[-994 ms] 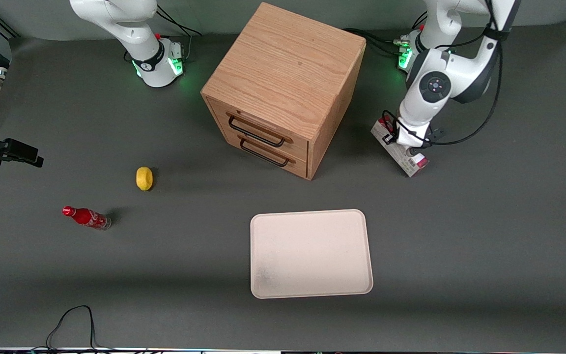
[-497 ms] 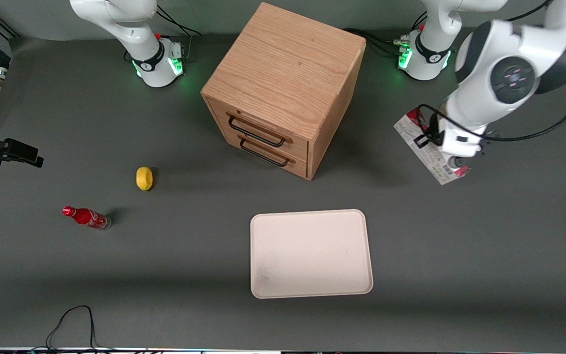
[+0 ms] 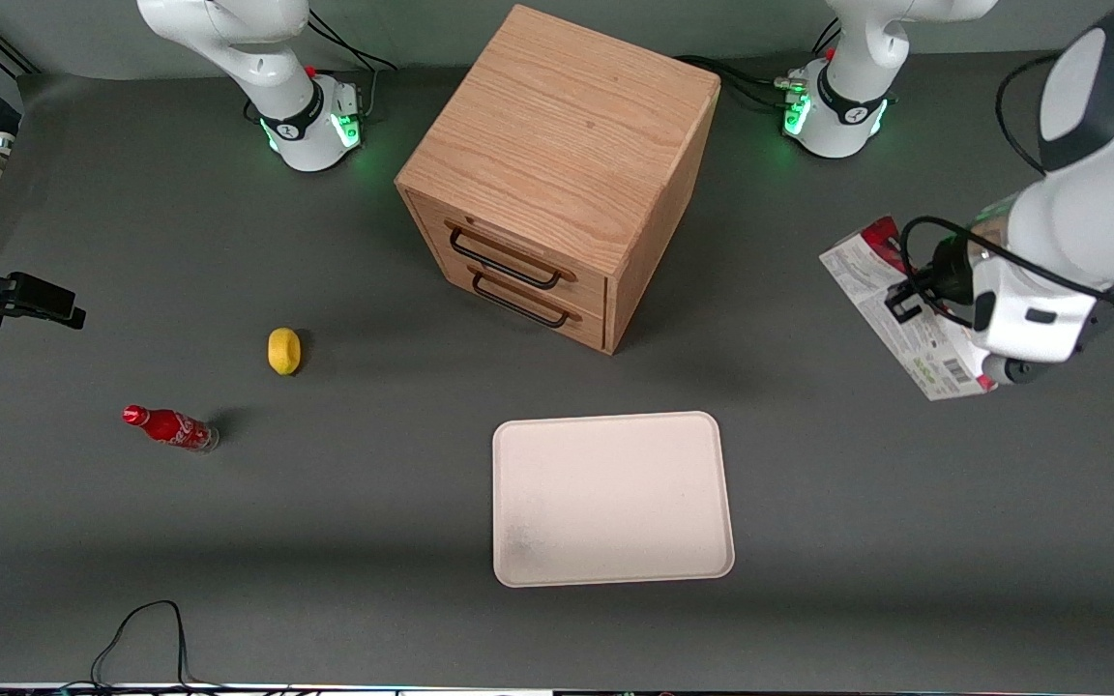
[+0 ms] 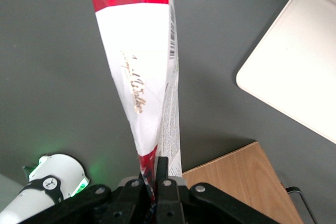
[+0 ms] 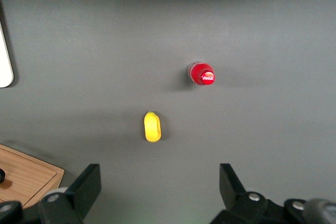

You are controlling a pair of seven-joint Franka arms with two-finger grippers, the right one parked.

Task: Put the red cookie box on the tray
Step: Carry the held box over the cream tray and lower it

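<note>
At the far left of the front view a small red soda bottle (image 3: 170, 427) is lying on the table (image 3: 905, 541), and a yellow lemon (image 3: 283, 350) is sitting a bit higher up. In the upper middle the wooden cabinet (image 3: 562, 155) is standing with both drawers shut. Below it, in the lower middle, the tray (image 3: 612, 499) is waiting with nothing on it.

At the right edge of that frame the gripper (image 3: 987, 372) is squeezing the middle of the red cookie box (image 3: 900, 309) and holding it up in the air, well apart from the tray.

The box is long and thin, and the gripper is pinching only its middle. So I think it could swing, twist or slip out while the arm is carrying it. If that is happening, it may drop on the table or land half over the tray's rim. A free end could also bump the cabinet's corner if the arm is passing too close.

In the front view the arm is covering part of the box, and the fingertips are hard to see there. In the wrist view the fingers (image 4: 161, 179) are showing, shut tight on the box.
</note>
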